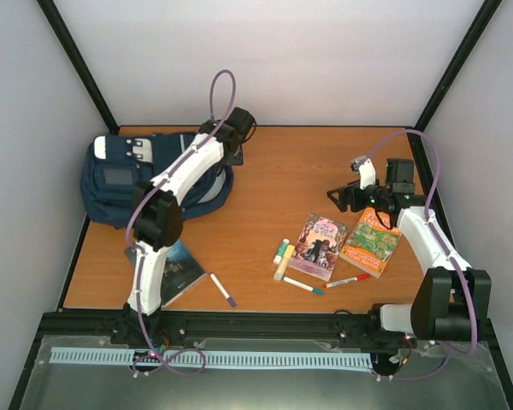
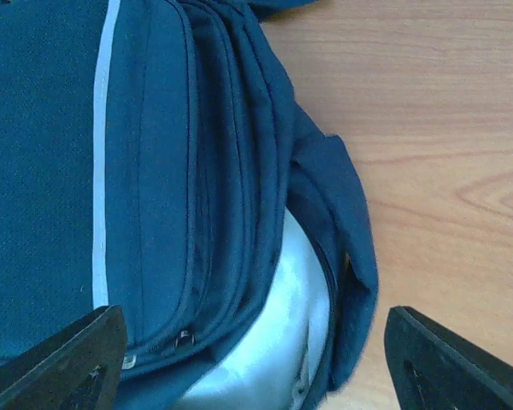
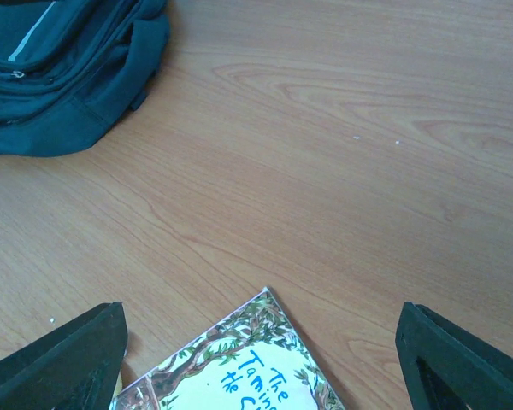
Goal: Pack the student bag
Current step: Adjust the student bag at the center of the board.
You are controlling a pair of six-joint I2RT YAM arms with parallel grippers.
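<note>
While my left gripper (image 2: 252, 329) hangs wide over the student bag (image 1: 111, 184) at the far left of the table (image 1: 282, 162), right above its pale-lined mouth, my right gripper (image 1: 338, 198), equally wide and empty, hovers well apart by the green-covered book (image 1: 372, 241), so the left is nearer.

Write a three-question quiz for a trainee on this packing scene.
1. True or false: the student bag lies at the far left of the table.
2. Just below the right gripper lies a corner of: A the bag, B the pink book, C only bare table.
3. Fill in: the left gripper hangs over the bag with its jaws ___.
Key: 1 true; 2 B; 3 open.
</note>
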